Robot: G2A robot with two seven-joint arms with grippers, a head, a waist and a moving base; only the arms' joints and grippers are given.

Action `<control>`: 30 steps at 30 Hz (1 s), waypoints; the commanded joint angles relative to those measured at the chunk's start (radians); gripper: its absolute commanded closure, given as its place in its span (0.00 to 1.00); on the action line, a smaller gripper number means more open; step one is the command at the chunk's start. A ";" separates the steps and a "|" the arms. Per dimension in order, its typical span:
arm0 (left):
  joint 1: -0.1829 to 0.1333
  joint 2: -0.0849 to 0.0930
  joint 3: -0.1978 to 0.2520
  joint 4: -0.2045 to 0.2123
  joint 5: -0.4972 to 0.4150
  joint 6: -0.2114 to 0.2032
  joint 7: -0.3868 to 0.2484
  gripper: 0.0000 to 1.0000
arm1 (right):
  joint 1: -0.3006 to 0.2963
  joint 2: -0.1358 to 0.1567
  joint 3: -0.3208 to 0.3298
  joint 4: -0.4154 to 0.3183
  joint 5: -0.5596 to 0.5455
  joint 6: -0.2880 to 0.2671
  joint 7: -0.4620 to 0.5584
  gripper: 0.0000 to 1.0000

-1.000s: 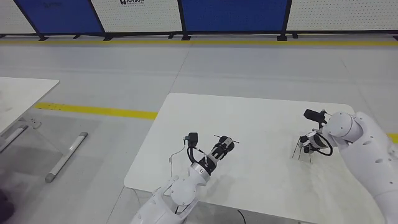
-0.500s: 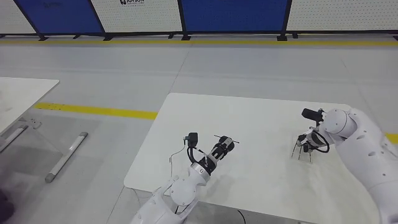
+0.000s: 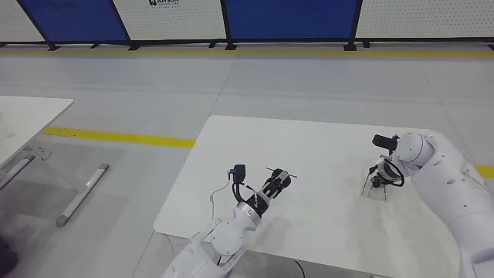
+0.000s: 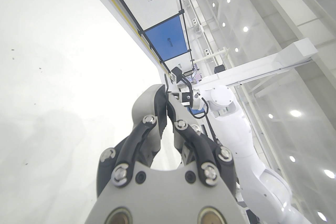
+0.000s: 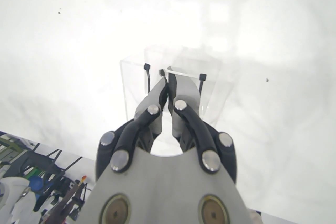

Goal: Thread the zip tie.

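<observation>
Background: blue and white perforated panels are standing behind a grey floor, and a white bench is carrying the work.

Item, clear stand: sitting near the bench's right end and holding two black zip ties upright, heads uppermost.

Item, right tool: hanging just over the stand, between the two ties, with its fingers pressed together. A small black end is showing at the tips; whether it is being pinched cannot be told.

Item, left tool: sitting over the bench's middle, a little left of centre, well apart from the stand, and pinching a thin black strip, likely a loose tie.

Risk: threading is looking barely begun. A slim tail could be slipping from the pads, or missing the small head slot if it is coming in askew. Any push against the light stand could be tipping it over.
</observation>
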 commanded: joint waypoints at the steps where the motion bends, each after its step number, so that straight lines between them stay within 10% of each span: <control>1: 0.000 0.000 0.000 0.000 0.000 0.000 0.000 1.00 | 0.007 -0.007 -0.003 0.019 0.001 -0.006 -0.003 1.00; 17: 0.000 0.000 0.000 0.000 0.000 0.000 0.000 1.00 | -0.029 0.016 0.033 -0.029 -0.018 -0.083 -0.022 1.00; 30: 0.000 0.000 0.000 0.000 0.000 0.000 0.000 1.00 | -0.236 0.148 0.239 -0.402 -0.070 -0.043 0.001 1.00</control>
